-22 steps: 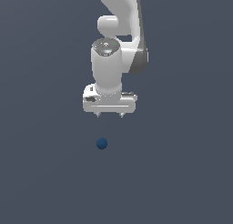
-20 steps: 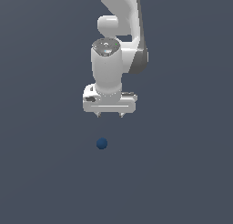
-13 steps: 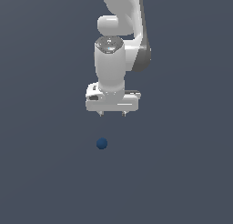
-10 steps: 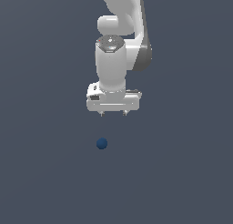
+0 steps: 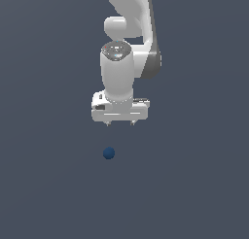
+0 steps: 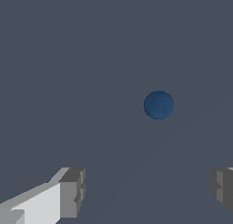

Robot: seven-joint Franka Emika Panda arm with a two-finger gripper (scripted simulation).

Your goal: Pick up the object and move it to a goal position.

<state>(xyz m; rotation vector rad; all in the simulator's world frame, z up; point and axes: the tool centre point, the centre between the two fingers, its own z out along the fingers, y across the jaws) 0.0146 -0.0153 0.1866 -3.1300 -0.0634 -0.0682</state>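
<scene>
The arm (image 5: 129,19) is glossy white, built of rounded, tube-like segments with a dark grey band at the wrist joint. A fat upright cylinder with a shiny, mottled grey cap sits above a wide, flat white block. The gripper (image 5: 119,123) shows two short pale tips beneath it. In the wrist view the fingers (image 6: 68,193) are white bars ending in blocky grey pads.

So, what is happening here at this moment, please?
A white robot arm hangs over a plain grey surface with its pincer pointing down. The pincer is open and holds nothing. A small dark blue ball lies apart from it, lower in the exterior view and slightly toward that view's left. In the wrist view the ball shows beyond the two spread fingertips, not between them. The ball is not yet grasped.
</scene>
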